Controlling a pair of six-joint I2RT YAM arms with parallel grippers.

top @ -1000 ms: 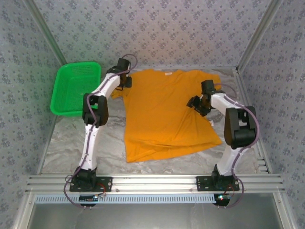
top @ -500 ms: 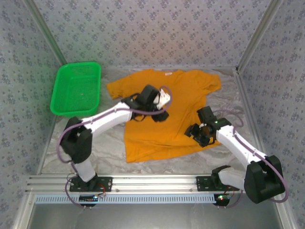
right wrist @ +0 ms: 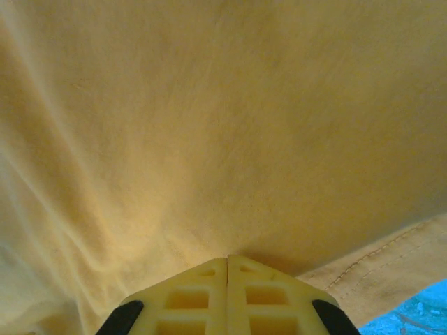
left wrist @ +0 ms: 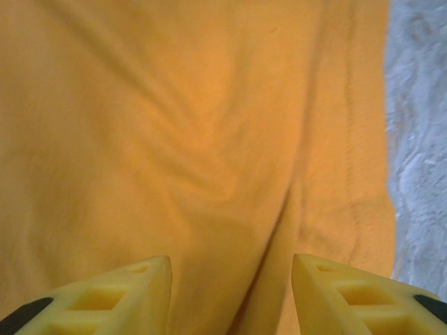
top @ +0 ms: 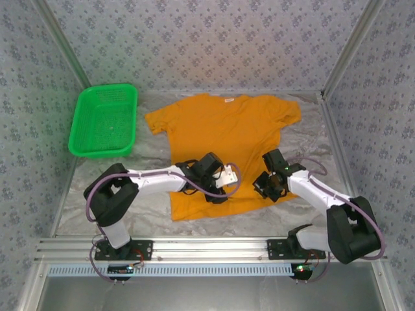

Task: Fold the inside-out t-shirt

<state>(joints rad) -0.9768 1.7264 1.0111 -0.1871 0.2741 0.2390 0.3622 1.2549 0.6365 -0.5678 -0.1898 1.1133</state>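
Observation:
The orange-yellow t-shirt (top: pixel 220 129) lies spread flat on the table, collar and small white tag (top: pixel 228 100) at the far side; no dark graphic shows. My left gripper (top: pixel 216 189) hovers over the shirt's lower middle near the bottom hem. In the left wrist view it (left wrist: pixel 230 269) is open, with a soft crease of cloth (left wrist: pixel 209 139) between the yellow fingers (left wrist: pixel 140 289). My right gripper (top: pixel 267 188) is at the shirt's lower right corner. In the right wrist view it (right wrist: pixel 228 259) is shut, its tips against the cloth (right wrist: pixel 209 105), beside a stitched hem (right wrist: pixel 377 262).
A green mesh basket (top: pixel 104 120) stands at the far left, apart from the shirt. The marbled grey tabletop (top: pixel 149 201) shows around the shirt and at the right edge of the left wrist view (left wrist: pixel 419 139). Patterned walls close in the sides and back.
The left arm swung from the left sleeve across the shirt down to its lower middle. The right gripper moved from the shirt's right side to the lower right corner.

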